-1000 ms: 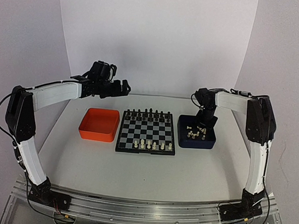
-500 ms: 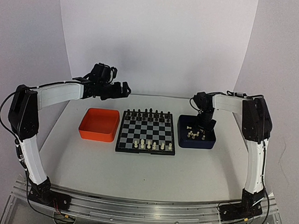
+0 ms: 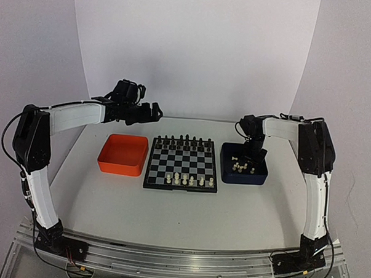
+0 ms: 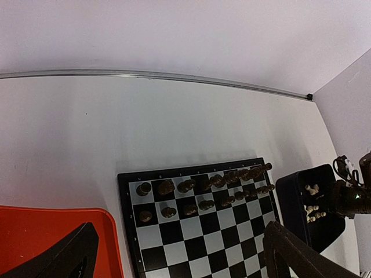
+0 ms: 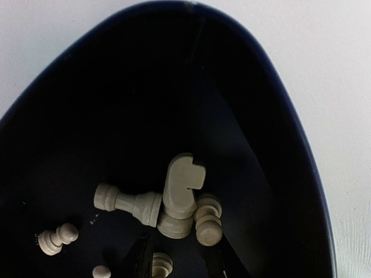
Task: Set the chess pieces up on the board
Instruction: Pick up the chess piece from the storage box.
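While the top camera shows the board [image 3: 182, 164] at the table's [image 3: 170, 209] middle and the dark blue tray [image 3: 243, 178] beside its right edge, the wrist cameras show the jaws: left gripper [image 4: 178, 229] spread wide; right gripper [image 5: 179, 262] straddling one of the tray's cream chess pieces [image 5: 179, 194], grip unclear.

The board [image 3: 181, 163] is lying at the middle of the table [image 3: 170, 218]. A tray [image 3: 121, 169] is sitting just beside it at 9 o'clock, and a second tray [image 3: 245, 179] just beside it at 3 o'clock. The other set's pieces [image 3: 182, 141] are standing along the board's 12 o'clock rows, while several chess pieces [image 3: 185, 179] are standing in its 6 o'clock rows. More chess pieces are lying loose in the second tray, where the right gripper [image 3: 251, 161] is reaching down among them. The left gripper [image 3: 153, 110] is hanging in the air toward the board's 11 o'clock
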Robot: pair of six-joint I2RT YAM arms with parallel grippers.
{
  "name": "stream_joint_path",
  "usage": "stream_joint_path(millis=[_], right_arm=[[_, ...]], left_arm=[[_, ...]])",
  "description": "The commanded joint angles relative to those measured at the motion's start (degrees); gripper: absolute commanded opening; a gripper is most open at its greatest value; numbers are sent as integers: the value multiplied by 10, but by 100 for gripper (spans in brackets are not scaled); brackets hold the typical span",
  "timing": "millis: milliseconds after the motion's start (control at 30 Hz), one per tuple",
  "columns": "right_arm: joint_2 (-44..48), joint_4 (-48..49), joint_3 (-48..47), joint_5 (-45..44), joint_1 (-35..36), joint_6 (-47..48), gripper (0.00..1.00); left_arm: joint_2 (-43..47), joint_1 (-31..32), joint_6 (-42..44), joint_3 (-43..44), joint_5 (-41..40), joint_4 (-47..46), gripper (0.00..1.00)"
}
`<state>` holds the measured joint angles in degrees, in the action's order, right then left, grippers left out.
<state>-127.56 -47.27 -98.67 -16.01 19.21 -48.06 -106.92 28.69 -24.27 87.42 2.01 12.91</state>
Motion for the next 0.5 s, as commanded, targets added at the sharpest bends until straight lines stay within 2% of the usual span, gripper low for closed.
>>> stream_joint_path(millis=[0,467], right_arm=[[-14,4,-19,12,-4,2,29],[-34,19,-51,24,-9,60,28]], left_arm=[[-3,-6,-2,28,10,-24,100],[-12,-12,-1,35,21,-26,100]])
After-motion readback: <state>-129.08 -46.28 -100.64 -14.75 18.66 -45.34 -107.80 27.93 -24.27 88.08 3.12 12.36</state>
